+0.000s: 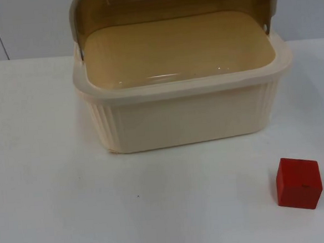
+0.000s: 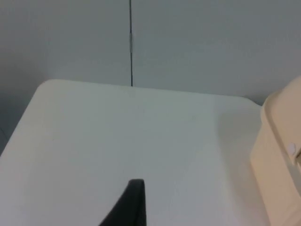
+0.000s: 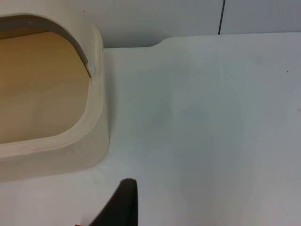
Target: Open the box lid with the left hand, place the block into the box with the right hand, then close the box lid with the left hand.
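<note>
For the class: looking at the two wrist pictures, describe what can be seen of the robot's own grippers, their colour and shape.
Each wrist view shows one fingertip. The left gripper's fingertip is matt black, a narrow curved blade with a squared-off end, without markings. The right gripper's fingertip looks the same: black, tapering, blunt-tipped.

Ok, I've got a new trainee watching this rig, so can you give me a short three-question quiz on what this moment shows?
1. True or false: the box has its lid raised.
2. Where is the red block? A) inside the box B) on the table, in front of the box toward its right C) on the lid
3. Fill in: the box's floor holds ____ objects.

Key: 1 true; 2 B; 3 no. The lid stands tilted back behind the opening, and the block sits apart from the box on the white table.
</note>
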Controlling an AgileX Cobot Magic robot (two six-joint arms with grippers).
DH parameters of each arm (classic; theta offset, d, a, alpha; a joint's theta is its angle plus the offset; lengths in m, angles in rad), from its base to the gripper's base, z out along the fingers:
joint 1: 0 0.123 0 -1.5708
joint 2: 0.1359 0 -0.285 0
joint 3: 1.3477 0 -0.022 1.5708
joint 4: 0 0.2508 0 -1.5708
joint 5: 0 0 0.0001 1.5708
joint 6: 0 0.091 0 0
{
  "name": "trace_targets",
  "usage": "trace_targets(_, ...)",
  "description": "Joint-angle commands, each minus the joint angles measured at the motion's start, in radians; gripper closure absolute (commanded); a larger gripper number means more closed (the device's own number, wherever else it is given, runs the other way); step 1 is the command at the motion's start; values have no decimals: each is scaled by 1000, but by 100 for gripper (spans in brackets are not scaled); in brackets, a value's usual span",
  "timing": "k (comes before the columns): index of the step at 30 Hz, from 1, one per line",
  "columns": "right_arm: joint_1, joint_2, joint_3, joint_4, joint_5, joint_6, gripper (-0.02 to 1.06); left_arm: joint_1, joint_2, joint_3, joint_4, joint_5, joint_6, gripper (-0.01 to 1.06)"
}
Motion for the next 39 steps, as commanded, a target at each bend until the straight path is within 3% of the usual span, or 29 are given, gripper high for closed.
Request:
trace_targets(1, 5, -6, -4, 0, 3, -11, 0, 4, -6, 6, -19, -4, -9, 0)
trace_targets(8, 5, -6, -4, 0, 3, -11, 0, 4, -24, 6, -91, 10, -11, 0)
trace_targets(14, 5, -6, 4, 5, 44, -11, 0, 4, -26, 6, -26, 31, -11, 0)
trace_targets(18, 5, -18, 74, 57, 59, -16, 0, 4, -26, 6, -15, 30, -11, 0)
trace_targets(22, 5, -54, 240, 200, 59, -45, 0, 4, -26, 6, -10, 32, -11, 0)
trace_targets(25, 5, -64, 303, 244, 56, -45, 0, 4, -26, 6, -10, 32, -11, 0)
trace_targets(33, 11, -52, 345, 258, 26, -54, 0, 4, -19, 6, -14, 32, -11, 0)
trace_targets(39, 164, 72, 345, 221, -15, -72, 0, -13, -16, 6, -14, 30, -11, 0)
